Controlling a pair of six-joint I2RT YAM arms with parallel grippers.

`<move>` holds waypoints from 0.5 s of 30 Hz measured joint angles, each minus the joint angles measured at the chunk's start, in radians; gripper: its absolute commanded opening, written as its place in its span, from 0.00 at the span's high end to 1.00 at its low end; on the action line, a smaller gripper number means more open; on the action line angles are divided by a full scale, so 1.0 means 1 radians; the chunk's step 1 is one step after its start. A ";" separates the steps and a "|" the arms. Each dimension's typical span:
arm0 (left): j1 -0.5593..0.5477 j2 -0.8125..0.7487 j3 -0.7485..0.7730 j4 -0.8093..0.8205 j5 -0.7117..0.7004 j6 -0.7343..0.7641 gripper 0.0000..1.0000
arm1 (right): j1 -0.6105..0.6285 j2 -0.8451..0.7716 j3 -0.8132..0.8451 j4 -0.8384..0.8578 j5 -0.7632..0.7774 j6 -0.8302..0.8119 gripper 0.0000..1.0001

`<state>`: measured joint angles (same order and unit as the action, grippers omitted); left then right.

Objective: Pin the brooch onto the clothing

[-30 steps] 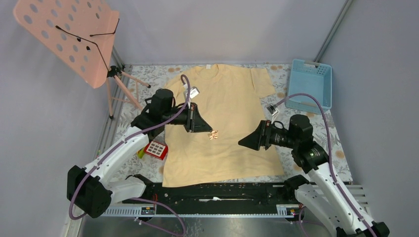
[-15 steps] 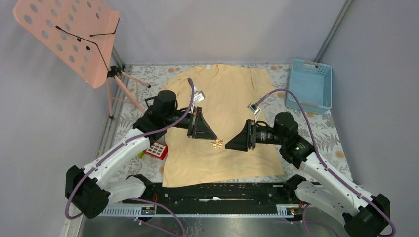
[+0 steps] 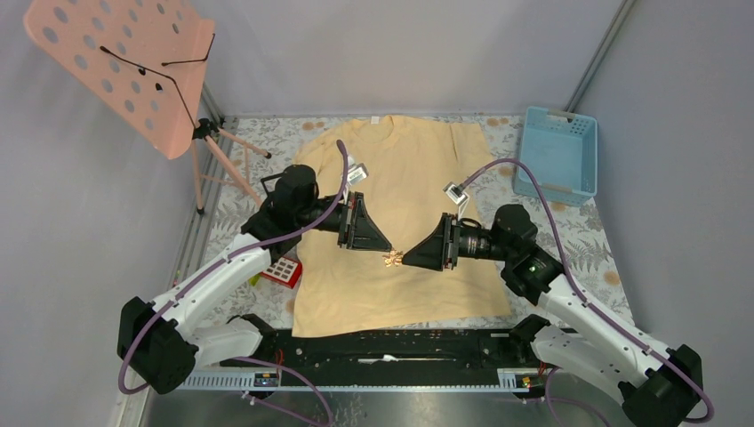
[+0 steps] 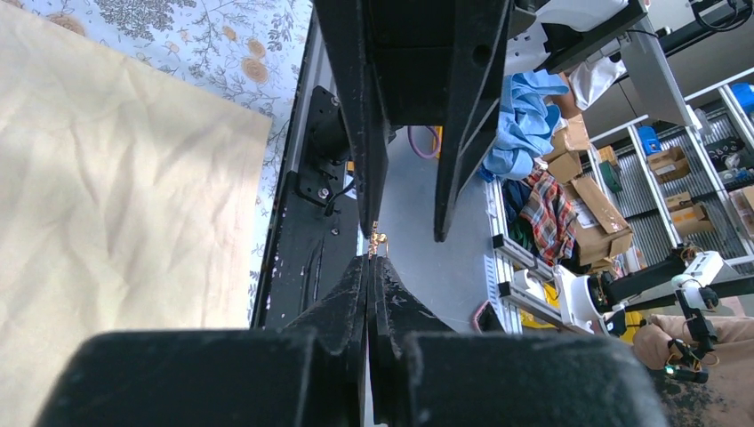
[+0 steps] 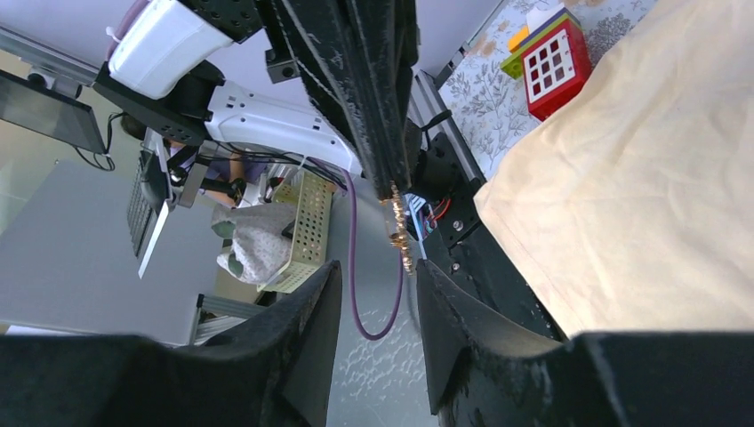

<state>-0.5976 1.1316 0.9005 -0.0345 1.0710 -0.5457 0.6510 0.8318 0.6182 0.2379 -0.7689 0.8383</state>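
1. Left jaws pinched tight on the brooch (image 3: 390, 258), held above the middle of the T-shirt (image 3: 418, 169). Right jaws part-open, tips meeting the brooch from 3 o'clock.
2. Bare shirt at 12 and 6 o'clock of the brooch. Hem lies close to the near edge of the surface (image 3: 587, 227).
3. Blue basket (image 3: 558, 151) at 2 o'clock. Red toy (image 3: 280, 268) at 9, just beside the shirt edge.
4. Can't tell if right jaws touch the brooch. Pin too small to make out. Left arm (image 3: 213, 276) covers the left sleeve.
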 measured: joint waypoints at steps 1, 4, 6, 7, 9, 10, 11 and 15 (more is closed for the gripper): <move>0.000 0.000 0.000 0.003 0.000 -0.003 1.00 | 0.001 0.003 -0.001 -0.001 0.002 -0.003 0.57; 0.000 0.000 0.000 0.009 0.003 -0.006 1.00 | 0.003 0.006 -0.011 -0.002 0.016 -0.008 0.58; 0.000 0.000 0.000 0.014 0.003 -0.011 1.00 | 0.004 0.007 -0.018 -0.008 0.024 -0.012 0.61; 0.000 0.000 -0.002 0.021 0.003 -0.013 1.00 | 0.004 0.007 -0.019 -0.008 0.024 -0.013 0.62; 0.000 0.000 -0.008 0.033 0.005 -0.021 1.00 | 0.009 0.008 -0.023 -0.008 0.027 -0.014 0.65; 0.000 0.000 -0.011 0.037 0.006 -0.024 1.00 | 0.012 0.010 -0.023 -0.007 0.027 -0.015 0.66; 0.000 0.000 -0.013 0.039 0.007 -0.029 1.00 | 0.016 0.012 -0.023 -0.006 0.027 -0.014 0.67; 0.000 0.000 -0.015 0.053 0.010 -0.037 1.00 | 0.026 0.025 -0.023 0.006 0.028 -0.014 0.72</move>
<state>-0.5976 1.1316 0.8852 0.0189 1.0813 -0.5831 0.6765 0.8570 0.5949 0.2443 -0.7410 0.8242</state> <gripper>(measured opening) 0.010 0.309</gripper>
